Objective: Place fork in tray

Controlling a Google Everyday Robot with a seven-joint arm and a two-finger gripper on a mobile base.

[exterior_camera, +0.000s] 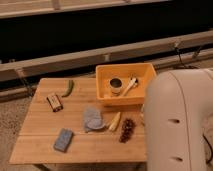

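The gripper is out of sight, somewhere behind or beyond the big white arm shell (pixel 175 125) that fills the lower right of the camera view; whether it is open, closed or holding something cannot be told, and nothing can be placed against it, so places below are given by the arm shell and the table. The shell covers the right end of the wooden table (pixel 40 145) and overlaps the right wall of the yellow tray (pixel 125 99).

The tray sits at the far right part of the tabletop; inside it lies a pale utensil (pixel 130 86), slim and slanted, which looks like the fork, though its tines cannot be made out; just left of it in the same tray stands a small round can (pixel 115 85) with a dark top.

In front of the tray lie a crumpled grey-blue cloth (pixel 92 119), a pale yellow piece (pixel 115 121) beside it, and a dark bunch of grapes (pixel 127 130) near the shell; further left are a blue sponge (pixel 63 139), a small dark packet (pixel 54 101) and a green pepper (pixel 68 88), all well apart from the tray.
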